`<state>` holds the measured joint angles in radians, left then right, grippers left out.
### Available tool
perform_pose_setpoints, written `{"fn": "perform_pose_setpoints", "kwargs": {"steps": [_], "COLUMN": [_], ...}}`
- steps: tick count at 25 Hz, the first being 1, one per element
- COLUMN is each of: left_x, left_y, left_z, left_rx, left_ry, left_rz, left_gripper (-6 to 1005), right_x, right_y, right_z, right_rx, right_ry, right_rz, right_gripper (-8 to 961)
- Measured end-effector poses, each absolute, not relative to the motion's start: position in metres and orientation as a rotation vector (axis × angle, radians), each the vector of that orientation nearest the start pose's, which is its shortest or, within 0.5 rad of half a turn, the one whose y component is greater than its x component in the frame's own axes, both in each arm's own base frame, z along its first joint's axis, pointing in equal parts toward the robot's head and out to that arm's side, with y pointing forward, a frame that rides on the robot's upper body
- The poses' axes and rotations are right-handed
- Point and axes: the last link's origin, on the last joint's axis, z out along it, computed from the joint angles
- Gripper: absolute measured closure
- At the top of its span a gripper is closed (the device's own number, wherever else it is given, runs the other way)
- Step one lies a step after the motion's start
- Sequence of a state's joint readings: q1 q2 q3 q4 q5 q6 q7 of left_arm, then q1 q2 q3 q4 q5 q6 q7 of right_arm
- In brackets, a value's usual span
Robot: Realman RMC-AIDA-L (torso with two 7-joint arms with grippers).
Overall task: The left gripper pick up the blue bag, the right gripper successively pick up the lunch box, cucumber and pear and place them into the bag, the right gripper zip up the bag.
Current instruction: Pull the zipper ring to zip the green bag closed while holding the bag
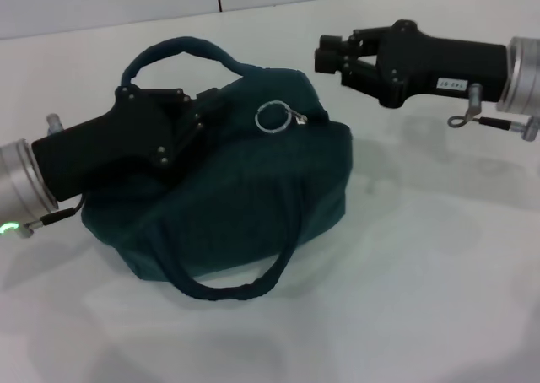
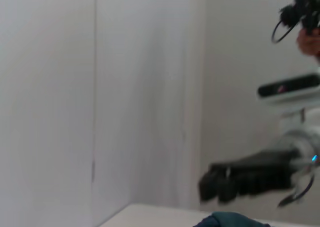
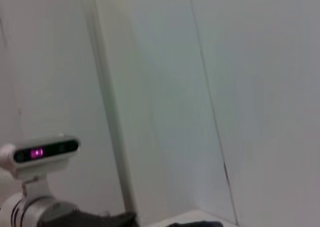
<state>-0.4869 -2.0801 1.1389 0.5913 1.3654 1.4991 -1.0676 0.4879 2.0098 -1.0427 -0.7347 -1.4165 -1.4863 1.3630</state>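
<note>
Holding the limp cloth bag (image 1: 245, 189) by its top edge on the table with my left gripper (image 1: 198, 113) clenched on it, I'd grab the small zip ring (image 1: 272, 118) next, right gripper (image 1: 331, 52) hovering empty, fingers together, beside it

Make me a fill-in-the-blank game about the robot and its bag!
1. The bag on the table is dark ____.
2. A small metal ____ hangs from the zipper on top of the bag.
3. The ____ gripper rests on the top of the bag.
4. The right gripper hovers in the air beside the bag and holds ____.

Missing words: blue; ring; left; nothing
</note>
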Motion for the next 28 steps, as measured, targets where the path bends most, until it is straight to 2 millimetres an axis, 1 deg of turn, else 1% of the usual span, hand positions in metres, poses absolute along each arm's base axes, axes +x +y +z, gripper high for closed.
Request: {"fn": "perform_pose_setpoints", "kwargs": {"steps": [5,9,12,17,23,28], "left_x": [-0.199,-0.195,-0.197,-0.202,-0.214,-0.224], "left_y": [0.325,0.328,0.334,0.346,0.358,0.356], "left_z": [-0.016,-0.014,-0.015,-0.016,-0.019,-0.014], "left_rx": [-2.637,-2.627,-2.611,-2.567,-2.498,-2.439], "left_ry": [-0.199,-0.185,-0.202,-0.237,-0.307,-0.342], "left_rz": [-1.157,-1.145,-1.108,-1.018,-0.923,-0.931], "left_gripper": [938,939,939,938,939,938], "right_x": [0.207,0.205,0.202,0.203,0.210,0.216], "right_y": [0.351,0.347,0.340,0.330,0.327,0.333], "right_z": [0.027,0.026,0.028,0.033,0.033,0.033], "right_rx": [-2.613,-2.639,-2.670,-2.688,-2.672,-2.629], "right_ry": [0.383,0.367,0.334,0.299,0.337,0.375], "right_rz": [1.036,1.052,1.089,1.120,1.113,1.074], "right_gripper": [766,766,767,767,768,768]}}
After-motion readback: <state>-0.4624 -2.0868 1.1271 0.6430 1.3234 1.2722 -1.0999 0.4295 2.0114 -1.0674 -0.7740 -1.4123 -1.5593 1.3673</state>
